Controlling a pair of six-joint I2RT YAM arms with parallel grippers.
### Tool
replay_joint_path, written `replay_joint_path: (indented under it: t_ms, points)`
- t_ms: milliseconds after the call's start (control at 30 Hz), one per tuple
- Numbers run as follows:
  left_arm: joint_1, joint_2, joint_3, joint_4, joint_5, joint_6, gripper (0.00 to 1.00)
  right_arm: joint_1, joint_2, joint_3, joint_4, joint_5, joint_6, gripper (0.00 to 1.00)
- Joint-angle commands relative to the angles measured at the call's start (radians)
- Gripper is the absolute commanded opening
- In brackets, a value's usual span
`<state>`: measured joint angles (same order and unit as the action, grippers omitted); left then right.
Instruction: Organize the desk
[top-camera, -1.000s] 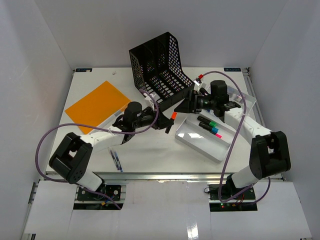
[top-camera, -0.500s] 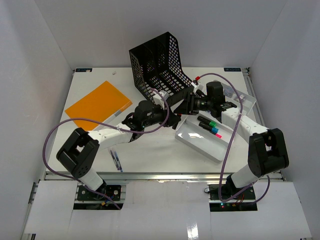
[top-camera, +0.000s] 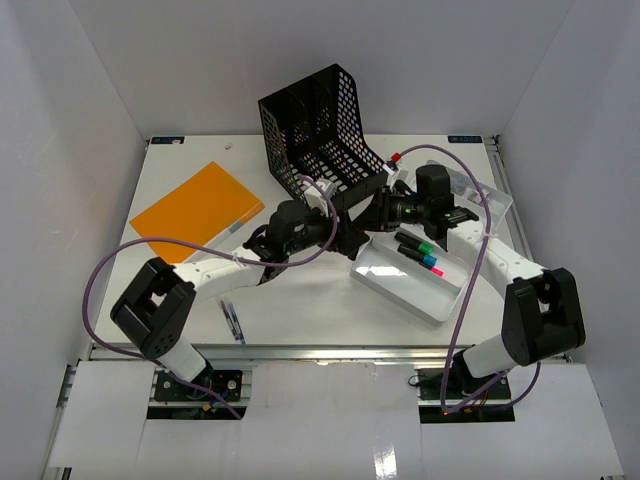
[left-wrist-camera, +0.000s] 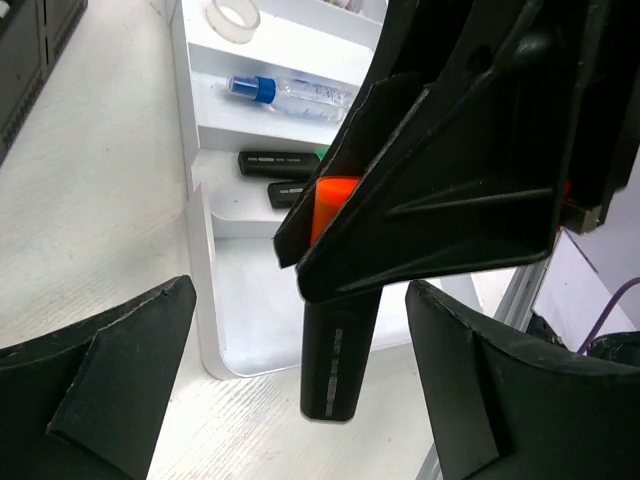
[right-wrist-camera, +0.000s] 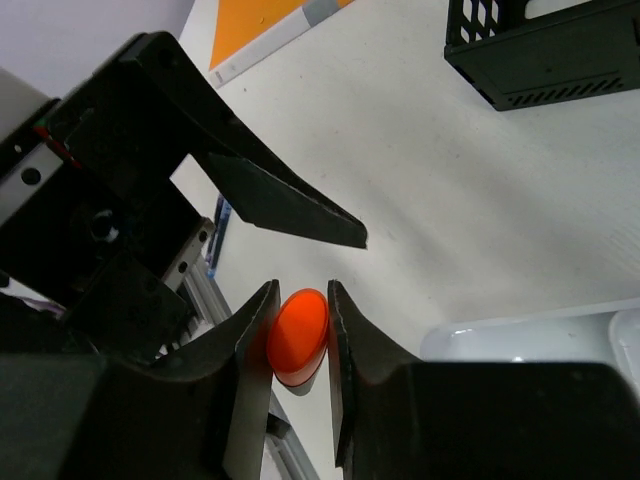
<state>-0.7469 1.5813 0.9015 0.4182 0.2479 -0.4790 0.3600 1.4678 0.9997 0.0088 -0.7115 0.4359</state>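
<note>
Holding an orange-capped marker (left-wrist-camera: 335, 350) up off the desk (top-camera: 300, 300), over its middle toward the right edge, just beside the tray (top-camera: 385, 268). Pinched at the cap end by the right claw (right-wrist-camera: 298, 305), clamped tight, arm reaching in from the right edge. Flanked by the left claw (left-wrist-camera: 300, 300), spread wide and gripping nothing, arm stretched low from the near left corner. Probably light, stiff and slippery along the barrel; best gripped mid-barrel. As for the desk: rigid, fixed, nothing to grasp.
</note>
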Motion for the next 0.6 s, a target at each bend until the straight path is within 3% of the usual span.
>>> replay_joint_path:
  t_ms: [0, 200, 267, 433, 567]
  points:
    - [0.0, -0.137, -0.066, 0.006, -0.01, 0.001, 0.98, -0.029, -0.078, 0.027, -0.069, -0.01, -0.179, 0.14]
    - [0.001, -0.387, -0.242, -0.073, -0.097, -0.006, 0.98, -0.098, -0.157, 0.044, -0.211, 0.082, -0.454, 0.12]
    - [0.001, -0.488, -0.278, -0.157, -0.163, -0.016, 0.98, -0.099, -0.164, 0.061, -0.311, 0.168, -0.616, 0.12]
    - [0.006, -0.778, -0.317, -0.555, -0.482, -0.163, 0.98, -0.101, -0.132, 0.066, -0.499, 0.464, -0.877, 0.12]
    - [0.014, -0.929, -0.303, -0.822, -0.588, -0.296, 0.98, -0.101, -0.098, 0.019, -0.509, 0.597, -0.956, 0.12]
